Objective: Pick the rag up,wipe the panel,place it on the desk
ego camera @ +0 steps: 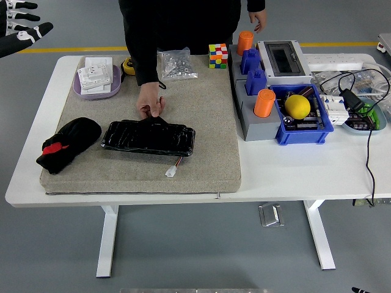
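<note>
The black rag (67, 143), with a red tag, lies crumpled at the left end of the beige mat (208, 122). The glossy black panel (149, 137) lies on the mat to the rag's right, with a wire and white plug (171, 173) at its front. A person's hand (149, 105) pinches the panel's far edge. My left hand (18, 27) is in the top left corner, off the table, fingers spread and empty, far from the rag. Only a dark sliver of my right hand (359, 290) shows at the bottom right edge.
A purple dish (98, 82) with white parts, a yellow tape measure (129, 65), a bag of screws (177, 64) and a colour cube (218, 55) stand at the back. On the right are a grey rack with orange and blue pieces (253, 79), a blue bin with a yellow ball (297, 107), and cables (351, 97). The person's other hand (258, 18) hangs above the rack.
</note>
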Action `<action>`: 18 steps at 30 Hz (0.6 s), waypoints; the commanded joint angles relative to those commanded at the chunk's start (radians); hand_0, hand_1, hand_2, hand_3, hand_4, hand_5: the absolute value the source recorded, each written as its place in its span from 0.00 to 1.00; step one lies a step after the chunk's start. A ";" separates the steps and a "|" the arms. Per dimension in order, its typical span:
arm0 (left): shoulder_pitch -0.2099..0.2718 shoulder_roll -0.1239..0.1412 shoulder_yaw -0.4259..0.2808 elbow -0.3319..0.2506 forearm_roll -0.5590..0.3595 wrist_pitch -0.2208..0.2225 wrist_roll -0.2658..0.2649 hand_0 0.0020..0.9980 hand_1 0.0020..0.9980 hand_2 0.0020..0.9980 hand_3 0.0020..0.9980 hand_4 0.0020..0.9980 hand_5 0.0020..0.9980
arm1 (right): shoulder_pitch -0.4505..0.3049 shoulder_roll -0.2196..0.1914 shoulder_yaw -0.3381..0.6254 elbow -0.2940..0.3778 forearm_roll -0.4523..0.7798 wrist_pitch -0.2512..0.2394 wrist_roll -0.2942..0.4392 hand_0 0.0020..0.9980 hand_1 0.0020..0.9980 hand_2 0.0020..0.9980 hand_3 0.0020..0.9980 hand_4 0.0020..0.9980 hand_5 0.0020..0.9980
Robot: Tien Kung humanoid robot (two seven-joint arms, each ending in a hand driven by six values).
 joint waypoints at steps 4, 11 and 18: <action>0.017 -0.023 -0.008 0.018 -0.107 0.018 -0.045 0.62 0.66 0.72 0.76 0.93 0.55 | -0.003 0.003 -0.002 -0.004 0.002 0.001 -0.001 0.79 0.65 0.72 0.66 1.00 0.52; 0.047 -0.088 -0.033 0.060 -0.367 0.052 -0.166 0.63 0.65 0.71 0.75 0.91 0.54 | -0.001 0.008 0.000 -0.007 0.002 0.001 0.001 0.79 0.65 0.72 0.66 1.00 0.52; 0.046 -0.078 -0.032 0.070 -0.424 0.039 -0.168 0.63 0.66 0.71 0.73 0.90 0.53 | 0.002 0.003 0.002 -0.005 0.003 0.000 -0.001 0.79 0.65 0.72 0.66 1.00 0.52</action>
